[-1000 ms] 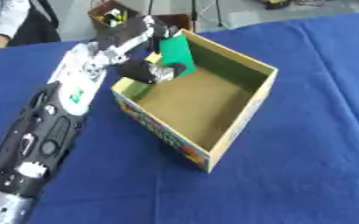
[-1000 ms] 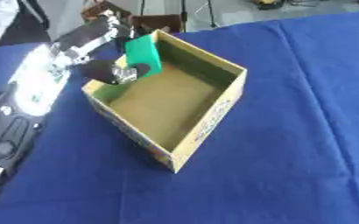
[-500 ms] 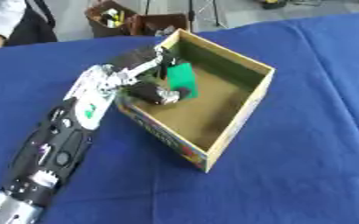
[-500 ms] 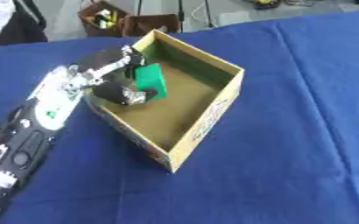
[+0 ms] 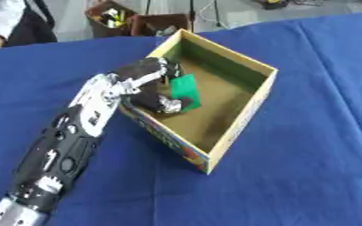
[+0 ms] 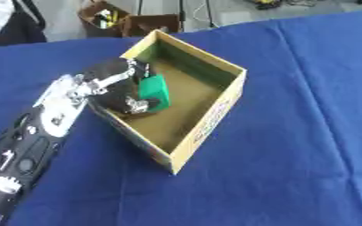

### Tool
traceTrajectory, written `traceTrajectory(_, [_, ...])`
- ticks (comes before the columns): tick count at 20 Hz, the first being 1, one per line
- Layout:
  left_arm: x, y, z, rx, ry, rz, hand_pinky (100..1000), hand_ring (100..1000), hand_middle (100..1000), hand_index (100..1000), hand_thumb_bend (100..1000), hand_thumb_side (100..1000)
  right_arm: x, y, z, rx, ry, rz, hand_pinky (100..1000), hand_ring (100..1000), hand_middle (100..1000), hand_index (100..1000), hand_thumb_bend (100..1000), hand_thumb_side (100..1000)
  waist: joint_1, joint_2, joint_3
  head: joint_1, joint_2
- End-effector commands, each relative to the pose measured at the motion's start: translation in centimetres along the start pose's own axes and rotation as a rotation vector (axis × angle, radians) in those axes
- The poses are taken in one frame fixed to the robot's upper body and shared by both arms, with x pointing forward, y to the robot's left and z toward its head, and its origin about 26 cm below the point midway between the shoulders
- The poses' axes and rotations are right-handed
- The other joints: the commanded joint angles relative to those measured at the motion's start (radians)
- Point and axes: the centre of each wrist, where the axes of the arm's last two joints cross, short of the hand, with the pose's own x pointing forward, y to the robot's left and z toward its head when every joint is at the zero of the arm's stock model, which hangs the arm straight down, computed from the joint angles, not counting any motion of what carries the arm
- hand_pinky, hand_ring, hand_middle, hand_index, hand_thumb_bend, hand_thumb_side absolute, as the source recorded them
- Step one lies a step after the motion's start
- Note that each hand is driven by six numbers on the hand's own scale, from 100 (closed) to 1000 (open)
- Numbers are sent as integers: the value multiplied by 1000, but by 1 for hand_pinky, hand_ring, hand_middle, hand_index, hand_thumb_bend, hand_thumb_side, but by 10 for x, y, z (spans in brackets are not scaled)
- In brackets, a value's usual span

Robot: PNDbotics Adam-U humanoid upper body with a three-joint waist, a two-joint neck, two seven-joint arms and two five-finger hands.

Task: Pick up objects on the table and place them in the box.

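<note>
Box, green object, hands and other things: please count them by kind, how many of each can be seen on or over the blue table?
Open cardboard box: 1
Green block-shaped object, inside the box, in the left hand: 1
Robot left hand, reaching into the box: 1
Blue table cover: 1
Total: 4

Black-and-silver left arm [image 5: 68, 145]

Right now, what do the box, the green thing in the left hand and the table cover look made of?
Box: likely cardboard, matte brown inside, thin straight walls, printed colours outside. Green object: block-shaped, uniformly green, matte; possibly plastic or foam, cannot tell. It is held inside the box by the left hand. Table cover: blue cloth by the look, matte with soft wrinkles.
</note>
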Motion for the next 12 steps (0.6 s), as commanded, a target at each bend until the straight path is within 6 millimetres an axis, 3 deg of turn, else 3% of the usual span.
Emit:
traceTrajectory(1, [1, 16, 3, 38, 0, -45, 780, 849, 890, 1000, 604, 880, 4, -1, -3, -1, -16, -2, 919, 908, 732, 835, 100, 774, -9, -18, 2, -2, 0])
traceTrajectory(5, [5, 27, 5, 110, 1, -84, 777, 846, 883, 1000, 627, 902, 4, -1, -2, -1, -14, -1, 918, 907, 732, 835, 100, 773, -13, -21, 2, 0, -1])
traceTrajectory(12, [14, 57, 21, 344, -19, -66, 664, 734, 774, 897, 497, 892, 3, -3, 1, -15, -5, 3, 918, 906, 731, 835, 100, 772, -20, -37, 21, -15, 10])
